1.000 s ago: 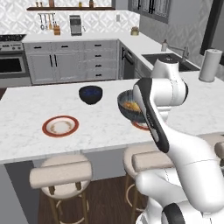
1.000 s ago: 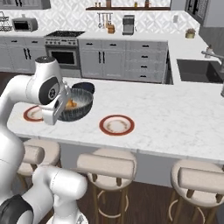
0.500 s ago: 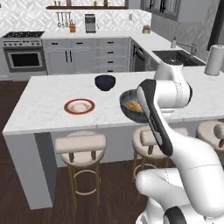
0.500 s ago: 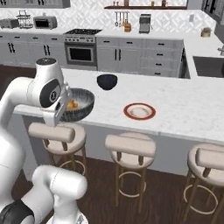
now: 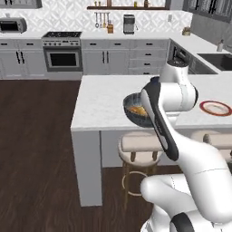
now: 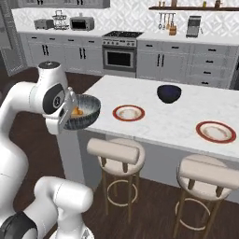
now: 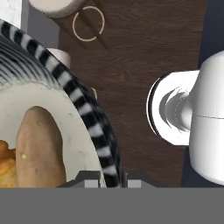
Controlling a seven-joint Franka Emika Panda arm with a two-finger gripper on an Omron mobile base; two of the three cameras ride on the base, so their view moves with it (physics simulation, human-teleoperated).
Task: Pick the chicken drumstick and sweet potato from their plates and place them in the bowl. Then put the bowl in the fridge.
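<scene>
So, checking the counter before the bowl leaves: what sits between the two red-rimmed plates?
In the right base view, bare white countertop separates the plates; the dark blue-black bowl sits further back.

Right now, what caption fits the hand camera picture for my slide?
Gripper shut on the ribbed bowl's rim, sweet potato and chicken drumstick inside, above the dark wood floor.

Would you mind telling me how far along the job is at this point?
Done: the sweet potato and chicken drumstick lie in the bowl, and both plates sit bare on the counter. In hand: the gripper is shut on the bowl's rim, holding it raised at the counter's end, partly over the floor. Left: getting the bowl into the fridge, which is not visible from here.
</scene>
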